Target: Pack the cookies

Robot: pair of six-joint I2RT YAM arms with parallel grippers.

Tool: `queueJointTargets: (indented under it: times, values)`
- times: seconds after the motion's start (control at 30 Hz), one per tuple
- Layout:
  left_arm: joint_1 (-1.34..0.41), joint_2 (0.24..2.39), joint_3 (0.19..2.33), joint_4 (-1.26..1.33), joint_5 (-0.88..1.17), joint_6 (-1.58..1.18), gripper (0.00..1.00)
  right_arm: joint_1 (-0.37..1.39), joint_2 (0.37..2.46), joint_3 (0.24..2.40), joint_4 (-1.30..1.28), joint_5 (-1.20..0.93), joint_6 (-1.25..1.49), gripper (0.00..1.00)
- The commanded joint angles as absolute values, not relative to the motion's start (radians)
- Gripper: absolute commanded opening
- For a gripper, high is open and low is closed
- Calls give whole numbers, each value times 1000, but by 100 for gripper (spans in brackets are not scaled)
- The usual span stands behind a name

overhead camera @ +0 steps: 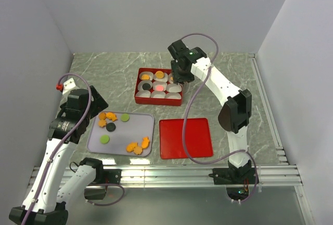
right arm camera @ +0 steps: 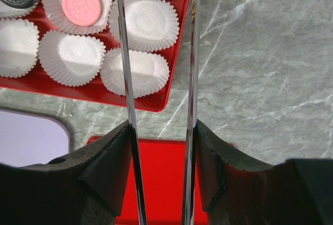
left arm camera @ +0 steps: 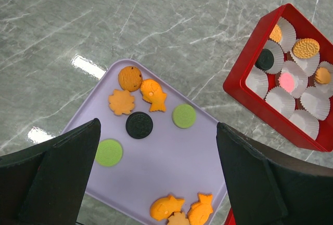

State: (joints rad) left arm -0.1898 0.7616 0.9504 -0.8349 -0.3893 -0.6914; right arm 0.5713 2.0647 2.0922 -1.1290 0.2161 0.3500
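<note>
Lavender tray (left arm camera: pixel 171 168) under the wide-open left gripper (left arm camera: pixel 157 126) carries nine loose cookies (left arm camera: pixel 139 124), countable in its wrist view. Over the box (overhead camera: pixel 156 101), at its right edge, the right gripper (overhead camera: pixel 176 83) has its blades parted around nothing. Its wrist view shows a pink cookie (right arm camera: pixel 81 4) sitting in one of the cups (right arm camera: pixel 148 22).

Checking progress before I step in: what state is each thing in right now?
red box, open, partly filled.
red lid, off, lying flat beside the box.
packed cookies, sitting in paper cups; other cups empty.
loose cookies, lying on the lavender tray.
left gripper, open, empty, above the tray.
right gripper, open, empty, over the box's edge.
</note>
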Motion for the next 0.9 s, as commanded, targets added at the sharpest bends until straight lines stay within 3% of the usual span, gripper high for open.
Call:
queueJointTargets:
  times: [0.0, 0.47, 0.63, 0.87]
  values:
    - [-193, 759, 963, -815, -383, -678, 99, 580, 1958, 2115, -1121, 209, 359, 55]
    - [-187, 753, 963, -818, -396, -687, 99, 911, 1827, 1971, -1069, 138, 422, 55]
    - [-186, 749, 963, -819, -397, -690, 99, 1073, 1864, 1954, -1066, 117, 433, 55]
    - [-187, 744, 963, -821, -400, -692, 99, 1172, 1927, 1947, -1080, 126, 449, 55]
